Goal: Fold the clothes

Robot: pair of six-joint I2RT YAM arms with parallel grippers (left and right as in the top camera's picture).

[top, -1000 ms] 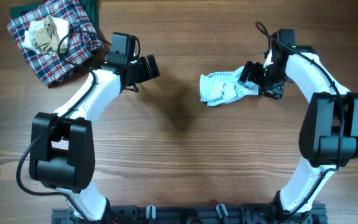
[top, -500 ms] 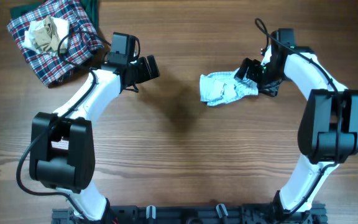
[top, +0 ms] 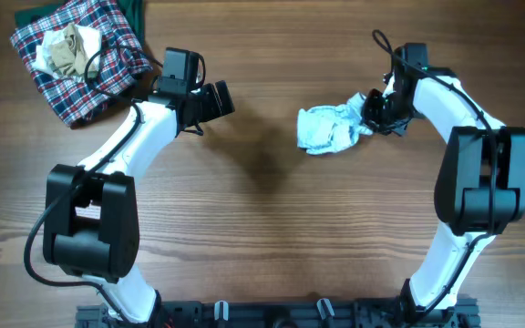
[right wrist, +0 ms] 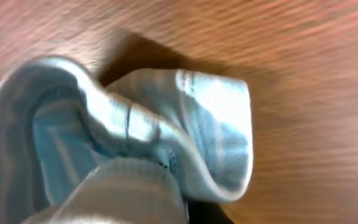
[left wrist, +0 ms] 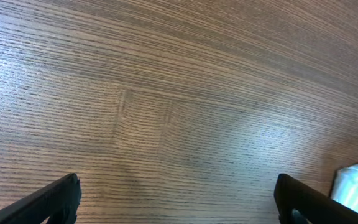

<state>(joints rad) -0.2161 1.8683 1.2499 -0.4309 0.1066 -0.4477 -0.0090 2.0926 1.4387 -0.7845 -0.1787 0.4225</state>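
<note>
Robotics lab bench: left arm [top: 139, 137] and right arm [top: 449, 98] at a wooden table [top: 262, 246].

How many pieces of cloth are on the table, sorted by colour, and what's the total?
pale blue striped pants: 1
red, navy and white plaid cloth: 1
beige cloth, lying on the plaid: 1
dark green cloth, only an edge showing beside the plaid: 1
Total: 4

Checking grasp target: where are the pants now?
Overhead: the pants lie bunched right of centre, right edge at the right gripper, far from the plaid cloth at top left.
</note>
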